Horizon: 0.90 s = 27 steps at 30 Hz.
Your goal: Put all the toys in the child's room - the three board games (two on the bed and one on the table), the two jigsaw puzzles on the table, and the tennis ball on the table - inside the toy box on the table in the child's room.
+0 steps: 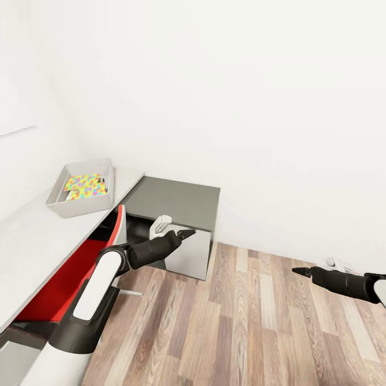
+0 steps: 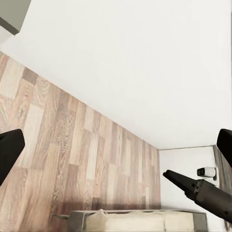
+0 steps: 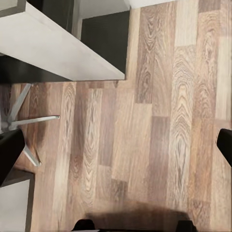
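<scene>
Toy box (image 1: 60, 205) on the worktop (image 1: 32, 236) holds a jigsaw puzzle (image 1: 86, 185) (other toys unseen); both hands (image 1: 186, 234) (image 1: 300, 272) are apart, empty.

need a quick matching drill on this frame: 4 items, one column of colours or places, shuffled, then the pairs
Items:
1. toy box
2. jigsaw puzzles
3. chair seat under the table
4. left gripper

Descriptions:
A. red
B. light grey tray on the pale tabletop
C. multicoloured, lying inside the tray
D. black, held in front of the dark grey desk section

Pairs: 1-B, 2-C, 3-A, 4-D
</scene>
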### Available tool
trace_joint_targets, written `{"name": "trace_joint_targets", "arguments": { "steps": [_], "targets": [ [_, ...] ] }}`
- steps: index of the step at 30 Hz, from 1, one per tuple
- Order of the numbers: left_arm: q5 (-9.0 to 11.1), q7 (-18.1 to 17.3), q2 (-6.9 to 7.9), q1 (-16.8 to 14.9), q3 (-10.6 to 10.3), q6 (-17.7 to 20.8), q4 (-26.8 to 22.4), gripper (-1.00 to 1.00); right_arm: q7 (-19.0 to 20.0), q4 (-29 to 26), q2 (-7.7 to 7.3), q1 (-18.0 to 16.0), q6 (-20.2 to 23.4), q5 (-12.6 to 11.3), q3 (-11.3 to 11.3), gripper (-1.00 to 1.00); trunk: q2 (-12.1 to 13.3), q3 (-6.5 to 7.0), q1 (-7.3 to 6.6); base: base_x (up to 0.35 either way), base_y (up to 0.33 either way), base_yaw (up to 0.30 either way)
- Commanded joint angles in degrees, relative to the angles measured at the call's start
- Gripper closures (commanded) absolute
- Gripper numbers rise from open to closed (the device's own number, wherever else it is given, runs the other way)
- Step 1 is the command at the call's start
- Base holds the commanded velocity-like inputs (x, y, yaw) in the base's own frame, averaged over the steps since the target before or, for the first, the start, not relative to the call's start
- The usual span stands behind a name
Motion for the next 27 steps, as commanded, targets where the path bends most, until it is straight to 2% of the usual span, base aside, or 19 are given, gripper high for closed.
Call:
{"name": "trace_joint_targets", "arguments": {
  "steps": [1, 7, 11, 12, 16, 19, 20, 22, 23, 27],
  "targets": [
    [0.59, 0.58, -0.01, -0.04, 0.02, 0.09, -0.06, -1.00, 0.17, -0.02, 0.01, -0.07, 0.28, 0.18, -0.04, -1.00, -0.12, -0.02, 0.01, -0.256, 0.008, -0.128],
    [0.59, 0.58, 0.08, 0.04, 0.23, 0.08, 0.00, -1.00, -0.13, 0.17, 0.21, -0.13, 0.28, 0.18, 0.11, -1.00, -0.12, 0.53, 0.01, -0.149, 0.004, -0.114],
    [0.58, 0.58, 0.57, 0.61, 0.43, -0.18, 1.20, -1.00, -1.46, 1.14, 1.63, -0.17, 0.28, 0.20, 1.15, -1.00, -0.12, 0.89, 0.01, -0.050, 0.001, -0.097],
    [0.57, 0.58, 0.70, 1.47, 0.43, -0.90, 3.10, -1.00, -2.81, 2.71, 2.86, -0.20, 0.28, 0.23, 2.21, -1.00, -0.12, 0.98, 0.01, -0.022, 0.001, -0.092],
    [-0.42, 0.48, 0.64, 3.29, -0.17, -4.69, 10.39, -1.00, -6.28, 9.40, 6.04, -0.42, 0.28, 0.66, 6.35, -1.00, -0.12, 1.34, 0.01, -0.013, 0.000, -0.091],
    [-2.44, -0.12, 0.65, 5.12, -0.91, -7.86, 16.95, -1.00, -7.90, 16.80, 8.19, -1.40, 0.28, 2.99, 10.91, -1.00, -0.12, 1.61, 0.01, -0.006, 0.000, -0.093],
    [-4.22, -1.21, 0.72, 6.55, -1.15, -9.87, 21.64, -1.00, -8.45, 22.16, 9.16, -2.18, -1.77, 5.52, 13.86, -1.00, -0.12, 1.70, 0.01, -0.003, 0.000, -0.101],
    [-6.01, -2.91, 0.85, 7.66, -1.12, -12.06, 26.90, -1.00, -8.73, 27.93, 9.90, -2.75, -5.32, 8.04, 16.25, -1.00, -0.12, 1.89, 0.01, -0.002, 0.000, -0.108],
    [-7.37, -4.94, 1.12, 8.37, -1.11, -13.91, 31.95, -1.00, -8.85, 33.23, 10.79, -3.12, -9.01, 9.98, 17.94, -1.00, -0.12, 1.98, 0.01, -0.001, 0.000, -0.119],
    [-9.29, -7.92, 1.82, 9.14, -1.45, -16.19, 40.65, -1.00, -8.85, 40.37, 13.19, -3.48, -14.56, 12.29, 20.50, -1.00, -0.12, 2.34, 0.01, -0.001, 0.000, -0.127]
  ]
}}
